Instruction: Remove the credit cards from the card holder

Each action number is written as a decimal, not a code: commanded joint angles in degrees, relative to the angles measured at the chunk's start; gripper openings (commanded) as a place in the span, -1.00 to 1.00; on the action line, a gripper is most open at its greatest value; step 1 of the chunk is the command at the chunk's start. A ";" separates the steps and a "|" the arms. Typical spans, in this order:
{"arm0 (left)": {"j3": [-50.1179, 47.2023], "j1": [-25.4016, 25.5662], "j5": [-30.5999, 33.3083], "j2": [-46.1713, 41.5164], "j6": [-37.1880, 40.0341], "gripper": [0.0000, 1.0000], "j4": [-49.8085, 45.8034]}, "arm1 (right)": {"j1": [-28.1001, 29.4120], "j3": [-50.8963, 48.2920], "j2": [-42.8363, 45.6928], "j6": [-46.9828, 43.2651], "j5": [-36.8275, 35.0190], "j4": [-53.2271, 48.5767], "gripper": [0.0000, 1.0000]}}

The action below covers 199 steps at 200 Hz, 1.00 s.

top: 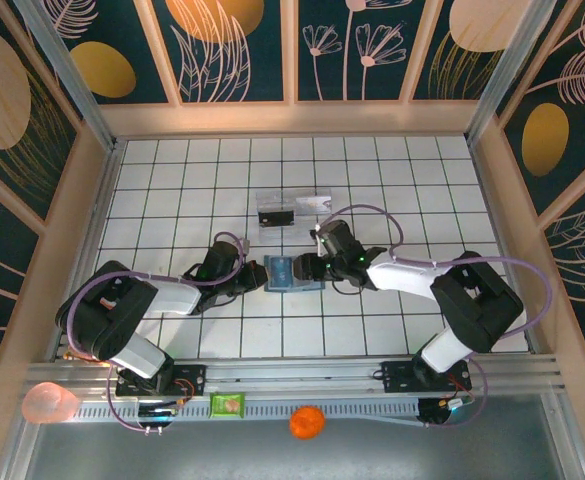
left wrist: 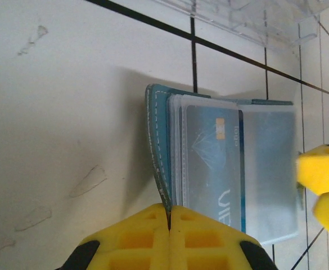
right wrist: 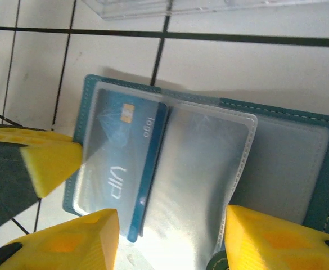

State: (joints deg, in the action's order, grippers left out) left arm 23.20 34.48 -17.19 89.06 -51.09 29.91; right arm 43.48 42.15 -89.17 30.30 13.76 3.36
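1 blue credit card (right wrist: pixel 127 163) shows through cloudy sleeves (right wrist: pixel 203 169); whether others hold cards is unclear. The left gripper (left wrist: pixel 168 218) pinches shut on the card holder (left wrist: pixel 156 140) cover edge; the right gripper (right wrist: pixel 167 225) stands open, jaws straddling the sleeves.

Clear plastic tray (top: pixel 294 208), white tiled table (top: pixel 172 180), orange ball (top: pixel 307 422), green packet (top: pixel 228 404)

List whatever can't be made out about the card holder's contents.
- Card count: in the top view the card holder is too small. In the wrist views cloudy sleeves overlap, showing one blue card.
- Middle sleeve: glare in the right wrist view hides any card inside.
- Clear tray: contents too small in the top view, cut off by the top edge in both wrist views.
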 commanded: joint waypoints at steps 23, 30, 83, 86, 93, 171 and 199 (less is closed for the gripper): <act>1.43 0.84 -2.89 0.58 1.03 -1.00 1.31 | 3.40 3.36 1.54 -0.51 4.69 2.33 0.03; 1.49 0.81 -2.94 0.59 1.16 -1.00 1.34 | 3.49 3.59 1.48 -0.42 5.10 2.61 0.03; 1.04 0.68 -1.44 -0.67 0.53 -0.87 -0.51 | 3.72 3.86 -1.18 1.54 8.77 6.88 0.04; 0.79 0.53 -1.18 -1.06 0.41 -0.82 -0.64 | 3.76 3.90 -1.44 1.71 8.82 7.13 0.05; 0.16 0.28 -0.39 -2.26 0.03 -0.69 -1.05 | 3.80 3.90 -1.91 1.98 8.98 7.59 0.05; -0.97 -0.25 -0.69 -9.35 2.70 -0.38 -1.58 | -1.71 -1.95 3.88 5.00 7.41 9.72 -0.40; 3.06 1.85 -2.15 -5.60 3.75 -0.50 0.47 | -2.59 -2.51 2.71 5.53 9.39 10.01 -0.44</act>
State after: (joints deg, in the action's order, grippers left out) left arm 22.46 34.76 -17.26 80.60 -49.41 27.68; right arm 41.15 40.66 -86.39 34.52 21.08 11.73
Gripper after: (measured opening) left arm 0.276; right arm 0.283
